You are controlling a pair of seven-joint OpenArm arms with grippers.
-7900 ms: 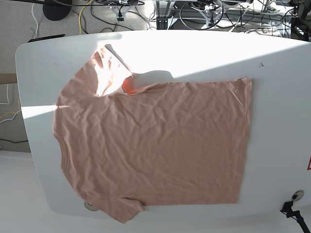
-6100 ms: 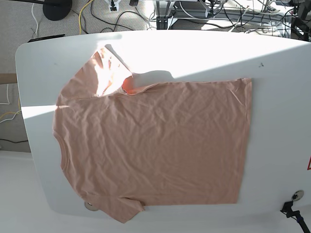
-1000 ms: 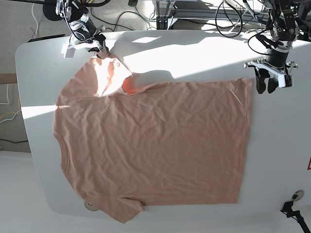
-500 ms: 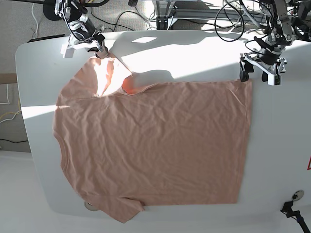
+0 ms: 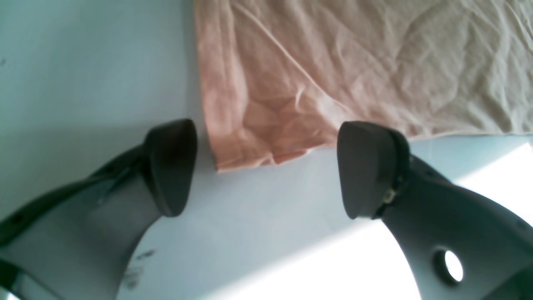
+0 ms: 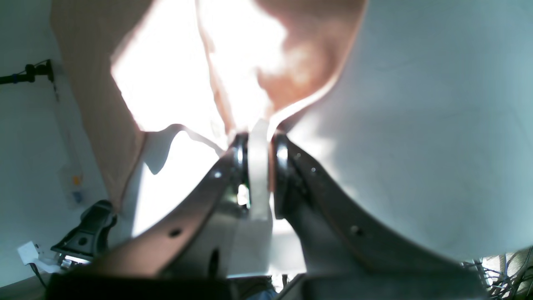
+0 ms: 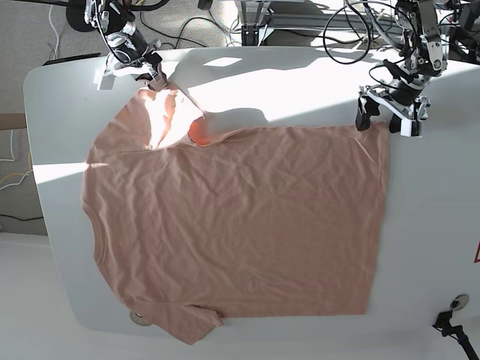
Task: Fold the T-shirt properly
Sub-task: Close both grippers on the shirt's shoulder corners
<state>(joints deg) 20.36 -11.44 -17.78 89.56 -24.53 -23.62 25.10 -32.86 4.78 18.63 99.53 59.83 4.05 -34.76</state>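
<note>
I am looking down at the T-shirt (image 7: 240,225) lying spread flat and wrinkled across the white bench (image 7: 315,79), its collar toward the left edge of the base view and its hem toward the right. A band of sunlight is crossing the far part of the bench and washing out the upper sleeve.

My left end effector (image 7: 387,117) is sitting at the far hem corner of the shirt, on the right of the base view. Through the left wrist camera I am seeing its two dark fingers (image 5: 170,166) standing wide apart, with the corner of the T-shirt (image 5: 258,141) lying on the bench between them. Neither pad is touching the cloth; this end effector is holding nothing.

My right end effector (image 7: 150,73) is sitting at the far sleeve, on the upper left of the base view. In the right wrist view its jaws are pressed nearly together, pinching a thin edge of the T-shirt (image 6: 300,62) between the pads (image 6: 280,154). The cloth is fanning out from the grip, strongly overexposed by the sun, so I cannot tell exactly which part of the sleeve edge is clamped.

Cables (image 7: 195,19) are lying on the floor beyond the bench.
</note>
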